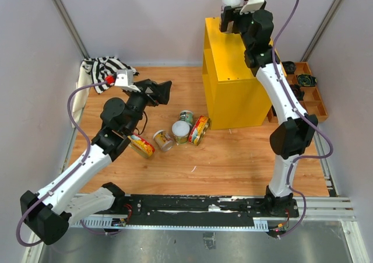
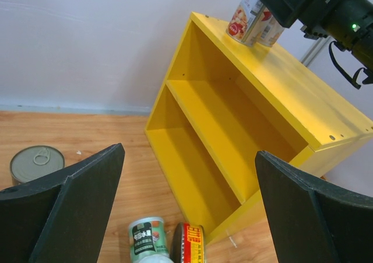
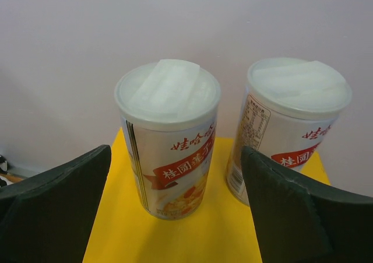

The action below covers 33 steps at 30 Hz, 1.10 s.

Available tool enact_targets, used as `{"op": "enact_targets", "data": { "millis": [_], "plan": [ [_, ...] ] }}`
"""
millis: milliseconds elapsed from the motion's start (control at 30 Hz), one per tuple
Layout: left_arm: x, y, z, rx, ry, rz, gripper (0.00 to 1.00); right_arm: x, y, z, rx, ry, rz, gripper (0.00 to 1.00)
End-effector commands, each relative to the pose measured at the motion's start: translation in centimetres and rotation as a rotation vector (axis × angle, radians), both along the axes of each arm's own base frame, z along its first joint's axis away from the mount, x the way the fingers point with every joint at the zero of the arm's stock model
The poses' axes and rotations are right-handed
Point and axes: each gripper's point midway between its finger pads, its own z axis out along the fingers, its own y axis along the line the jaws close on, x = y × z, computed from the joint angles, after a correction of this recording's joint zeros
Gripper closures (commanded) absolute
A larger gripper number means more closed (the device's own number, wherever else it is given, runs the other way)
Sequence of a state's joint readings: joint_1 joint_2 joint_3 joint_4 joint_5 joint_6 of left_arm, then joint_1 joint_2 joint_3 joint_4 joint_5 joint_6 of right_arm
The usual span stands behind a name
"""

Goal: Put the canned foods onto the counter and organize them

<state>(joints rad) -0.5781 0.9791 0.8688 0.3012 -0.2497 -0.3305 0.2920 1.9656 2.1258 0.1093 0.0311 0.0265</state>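
Letting go of a white-lidded can [image 3: 168, 140] on top of the yellow counter [image 1: 233, 94] was, by my judgement, your step at this moment.

Your right tool [image 3: 175, 152] was open around that can, which stood upright with a second can [image 3: 291, 129] just beside it. To do this well, you needed to draw the tool straight back, because a sideways move could have knocked either can over. Your left tool [image 2: 189, 152] was wide open and held nothing, above the other cans [image 1: 181, 131] lying near the foot of the counter. The right wrist view showed you the free space between the fingers [image 3: 58, 204] and the can, while from above the tool hid this. Only the left wrist view showed you the two bare shelves [image 2: 198, 111] inside the counter.
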Motion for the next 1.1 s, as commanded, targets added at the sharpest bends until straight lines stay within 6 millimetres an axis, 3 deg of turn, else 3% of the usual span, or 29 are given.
{"op": "enact_targets", "data": {
  "millis": [0,167,467,733,1067],
  "plan": [
    [-0.9,0.9,2.3,-0.051,-0.041,0.006,0.01,-2.0,-0.6,2.9,0.02,-0.064,-0.009,0.07],
    [-1.4,1.2,2.3,-0.056,-0.041,0.009,0.01,-3.0,-0.5,2.6,0.016,-0.059,-0.007,0.1],
    [-1.8,1.6,2.3,-0.056,-0.043,0.015,0.01,-4.1,0.1,2.1,0.011,-0.049,0.007,0.22],
    [-1.7,1.5,1.8,-0.043,-0.039,0.016,0.01,-3.5,0.8,1.1,0.001,-0.028,0.012,0.32],
    [-1.3,1.5,1.2,-0.027,-0.032,0.021,0.01,-1.8,1.1,0.5,-0.011,-0.011,0.002,0.35]
  ]
}}
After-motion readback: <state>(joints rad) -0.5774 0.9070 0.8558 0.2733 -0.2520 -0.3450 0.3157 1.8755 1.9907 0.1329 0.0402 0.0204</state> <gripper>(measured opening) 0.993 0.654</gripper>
